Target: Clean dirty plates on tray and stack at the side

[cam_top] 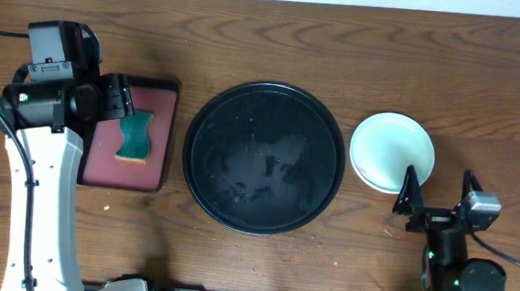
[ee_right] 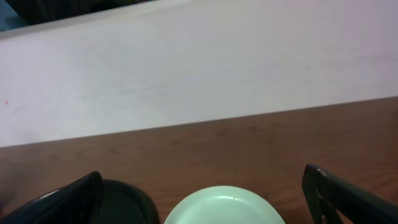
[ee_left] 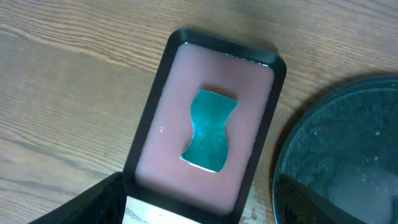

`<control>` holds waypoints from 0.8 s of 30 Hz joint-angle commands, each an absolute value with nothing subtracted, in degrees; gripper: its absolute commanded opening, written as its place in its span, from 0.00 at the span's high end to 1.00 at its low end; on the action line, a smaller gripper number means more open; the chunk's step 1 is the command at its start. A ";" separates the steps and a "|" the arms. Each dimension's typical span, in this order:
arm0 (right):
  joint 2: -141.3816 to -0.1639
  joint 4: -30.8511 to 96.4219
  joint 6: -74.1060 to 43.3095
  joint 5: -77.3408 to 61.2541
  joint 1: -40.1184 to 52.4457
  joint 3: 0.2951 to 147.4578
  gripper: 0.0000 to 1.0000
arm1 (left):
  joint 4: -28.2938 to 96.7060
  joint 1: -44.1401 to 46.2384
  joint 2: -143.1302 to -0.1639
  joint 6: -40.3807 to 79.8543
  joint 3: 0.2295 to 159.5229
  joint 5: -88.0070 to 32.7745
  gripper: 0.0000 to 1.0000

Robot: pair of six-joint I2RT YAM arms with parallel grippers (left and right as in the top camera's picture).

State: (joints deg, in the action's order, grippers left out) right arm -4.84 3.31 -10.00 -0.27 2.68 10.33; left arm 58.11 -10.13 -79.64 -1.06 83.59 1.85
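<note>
Overhead, on the wooden table point(cam_top: 358, 51): a stack of plates point(cam_top: 392, 152) set to the right of the tray point(cam_top: 264, 158), close beside its rim yet apart from it, topped by a pale mint plate, with a sliver of another rim peeking out at the lower left; impossible to tell how many lie beneath. Directly ahead of the right gripper point(cam_top: 439, 187), with the near right edge of the stack overlapped by the finger closer to the tray; touching or merely above, cannot tell. Spread wide there, gripping nothing. Same from the right wrist: pale green rim low in the frame, sitting between two dark fingers point(ee_right: 339, 202) held far apart, with a curve of black tray at the lower left. Well apart from the left gripper point(ee_left: 199, 179), on the far side of the tray. Only partly open there, and empty too, hanging over a dark-red rectangular tray point(ee_left: 168, 93) with a green sponge point(ee_left: 210, 130), waisted like an hourglass, lying flat near its middle. Glossy black across the big round tray, dotted with pale flecks.
</note>
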 commanded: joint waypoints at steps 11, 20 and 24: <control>-0.27 -0.43 -10.50 -0.84 1.83 0.58 0.01 | 58.22 -10.33 -79.72 -0.19 84.25 1.93 0.24; -0.54 4.10 -10.63 -1.96 1.91 0.32 0.01 | 58.22 -10.33 -79.72 -0.19 84.25 1.93 0.24; -0.54 4.12 -10.63 -1.96 1.91 0.32 0.01 | 58.22 -10.33 -79.72 -0.19 84.25 1.93 0.24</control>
State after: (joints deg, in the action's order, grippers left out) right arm -0.73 3.97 -10.07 -1.52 2.57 0.43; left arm 58.11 -10.13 -79.64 -1.06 83.59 1.83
